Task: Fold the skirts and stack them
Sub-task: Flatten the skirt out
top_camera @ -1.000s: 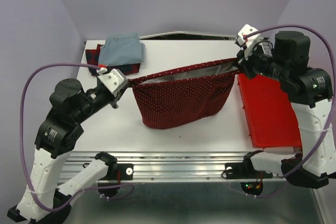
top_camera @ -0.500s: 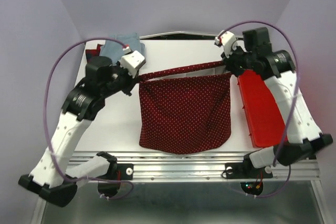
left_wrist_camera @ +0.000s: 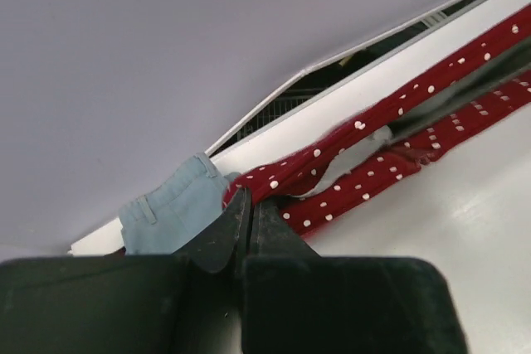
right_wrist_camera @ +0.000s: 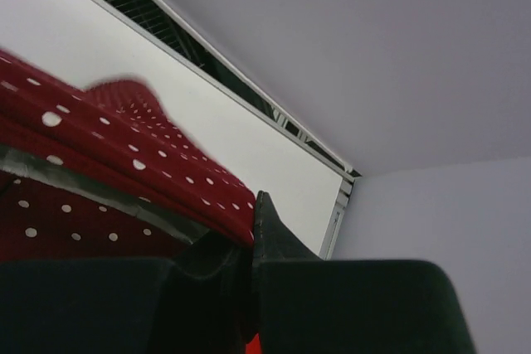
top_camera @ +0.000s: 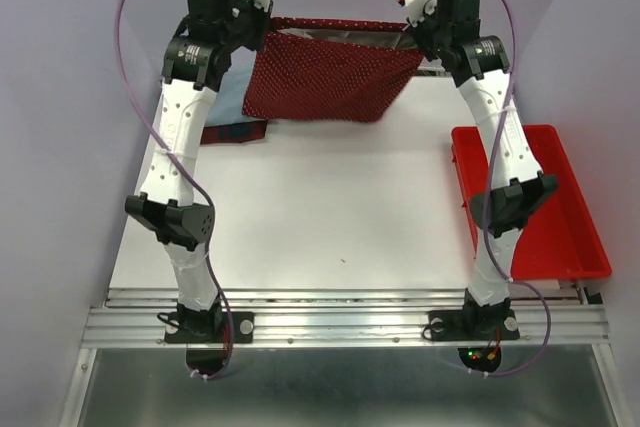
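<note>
The soft dark red cloth skirt with tiny white dots (top_camera: 335, 75) hangs stretched at twelve o'clock over the white table (top_camera: 330, 207). The left gripper (top_camera: 270, 24) and right gripper (top_camera: 407, 29) are each clamped tight on a waistband corner.

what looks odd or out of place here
Nothing damaged or spilled. The dotted red skirt hangs lifted at the far edge of the table, stretched by its waistband between the left tool and right tool, not lying flat. At left, the plaid skirt pokes out unevenly from under the blue skirt.
</note>
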Robot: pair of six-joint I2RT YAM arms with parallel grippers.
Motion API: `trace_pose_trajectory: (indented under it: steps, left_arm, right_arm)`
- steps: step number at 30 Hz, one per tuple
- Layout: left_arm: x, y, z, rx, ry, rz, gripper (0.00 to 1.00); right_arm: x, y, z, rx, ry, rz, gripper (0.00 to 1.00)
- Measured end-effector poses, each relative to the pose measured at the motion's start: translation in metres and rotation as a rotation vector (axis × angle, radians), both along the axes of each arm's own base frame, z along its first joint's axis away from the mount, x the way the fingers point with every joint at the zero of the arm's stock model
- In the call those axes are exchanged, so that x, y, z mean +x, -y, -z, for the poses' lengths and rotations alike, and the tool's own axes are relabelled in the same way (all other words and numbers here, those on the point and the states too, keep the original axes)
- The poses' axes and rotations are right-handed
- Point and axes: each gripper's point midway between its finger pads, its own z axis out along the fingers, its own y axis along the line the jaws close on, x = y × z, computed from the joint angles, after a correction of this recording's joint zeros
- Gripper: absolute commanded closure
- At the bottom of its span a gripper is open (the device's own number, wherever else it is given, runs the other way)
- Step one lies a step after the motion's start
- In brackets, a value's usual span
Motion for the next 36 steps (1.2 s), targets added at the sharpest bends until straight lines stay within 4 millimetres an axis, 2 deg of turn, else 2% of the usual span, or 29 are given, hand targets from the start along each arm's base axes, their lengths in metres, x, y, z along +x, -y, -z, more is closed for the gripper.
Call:
trace_pose_trajectory:
  steps: [2, 3, 4, 6, 7, 8, 9, 10, 11, 13, 14, 15, 16, 17, 18, 19, 20, 22, 23, 25, 27, 28, 31, 33, 34, 35, 36]
  left_arm:
    - [-0.012, 0.001, -0.012, -0.009, 0.028, 0.03, 1.0]
    - [-0.019, 0.002, -0.013, -0.012, 0.04, 0.047, 1.0]
    - [-0.033, 0.001, -0.005, -0.01, 0.04, 0.07, 1.0]
    - [-0.061, -0.003, 0.034, 0.007, -0.017, 0.103, 1.0]
    - [-0.074, -0.005, 0.056, 0.017, -0.055, 0.117, 1.0]
    - [-0.081, -0.005, 0.07, 0.021, -0.073, 0.129, 1.0]
    - [-0.088, -0.006, 0.099, 0.033, -0.12, 0.141, 1.0]
    - [-0.088, -0.005, 0.113, 0.038, -0.132, 0.147, 1.0]
    - [-0.089, -0.006, 0.146, 0.052, -0.175, 0.151, 1.0]
    - [-0.095, -0.011, 0.206, 0.082, -0.283, 0.151, 1.0]
    - [-0.1, -0.013, 0.233, 0.099, -0.338, 0.154, 1.0]
    - [-0.109, -0.015, 0.27, 0.121, -0.423, 0.161, 1.0]
    - [-0.116, -0.016, 0.293, 0.134, -0.475, 0.17, 1.0]
    - [-0.126, -0.018, 0.318, 0.15, -0.537, 0.184, 1.0]
    - [-0.137, -0.018, 0.337, 0.161, -0.584, 0.202, 1.0]
    - [-0.146, -0.019, 0.349, 0.168, -0.616, 0.22, 1.0]
    - [-0.153, -0.019, 0.355, 0.17, -0.636, 0.232, 1.0]
    - [-0.166, -0.018, 0.366, 0.181, -0.657, 0.268, 1.0]
    - [-0.173, -0.019, 0.37, 0.189, -0.66, 0.284, 1.0]
    - [-0.184, -0.022, 0.371, 0.204, -0.655, 0.302, 0.98]
    - [-0.195, -0.025, 0.368, 0.22, -0.64, 0.324, 0.86]
    - [-0.201, -0.026, 0.364, 0.231, -0.626, 0.337, 0.68]
    - [-0.217, -0.026, 0.356, 0.261, -0.595, 0.37, 0.46]
    - [-0.23, -0.024, 0.349, 0.277, -0.577, 0.398, 0.38]
    - [-0.234, -0.023, 0.344, 0.284, -0.562, 0.412, 0.28]
    - [-0.24, -0.02, 0.337, 0.292, -0.538, 0.435, 0.26]
    - [-0.244, -0.018, 0.332, 0.298, -0.52, 0.447, 0.17]
  right_arm:
    - [-0.005, -0.001, -0.006, 0.024, 0.025, -0.006, 0.95]
    - [-0.01, -0.002, -0.008, 0.038, 0.03, -0.013, 0.92]
    - [-0.017, -0.002, -0.009, 0.045, 0.032, -0.021, 0.91]
    - [-0.036, -0.005, -0.001, 0.07, 0.019, -0.059, 0.89]
    - [-0.047, -0.007, 0.008, 0.078, -0.006, -0.081, 0.88]
    - [-0.056, -0.009, 0.024, 0.083, -0.033, -0.105, 0.88]
    - [-0.066, -0.01, 0.043, 0.084, -0.079, -0.121, 0.88]
    - [-0.072, -0.012, 0.06, 0.084, -0.115, -0.133, 0.88]
    - [-0.077, -0.015, 0.096, 0.088, -0.187, -0.15, 0.88]
    - [-0.087, -0.018, 0.149, 0.085, -0.31, -0.167, 0.89]
    - [-0.098, -0.021, 0.202, 0.081, -0.443, -0.181, 0.89]
    - [-0.103, -0.022, 0.223, 0.083, -0.495, -0.187, 0.89]
    - [-0.119, -0.022, 0.27, 0.08, -0.621, -0.194, 0.9]
    - [-0.132, -0.022, 0.294, 0.081, -0.691, -0.198, 0.9]
    - [-0.156, -0.02, 0.328, 0.08, -0.795, -0.203, 0.9]
    - [-0.177, -0.018, 0.346, 0.085, -0.871, -0.209, 0.88]
    - [-0.191, -0.018, 0.356, 0.088, -0.917, -0.216, 0.87]
    - [-0.219, -0.02, 0.365, 0.092, -0.989, -0.239, 0.82]
    - [-0.226, -0.021, 0.365, 0.091, -0.998, -0.252, 0.79]
    - [-0.236, -0.023, 0.356, 0.089, -0.994, -0.279, 0.61]
    - [-0.242, -0.026, 0.344, 0.083, -0.971, -0.306, 0.4]
    - [-0.245, -0.027, 0.337, 0.076, -0.959, -0.321, 0.3]
    - [-0.256, -0.03, 0.327, 0.051, -0.945, -0.355, 0.22]
    - [-0.267, -0.032, 0.324, 0.034, -0.962, -0.377, 0.21]
    - [-0.273, -0.034, 0.321, 0.024, -0.972, -0.39, 0.2]
    - [-0.277, -0.036, 0.32, 0.027, -0.981, -0.401, 0.18]
    - [-0.282, -0.039, 0.318, 0.024, -0.992, -0.416, 0.16]
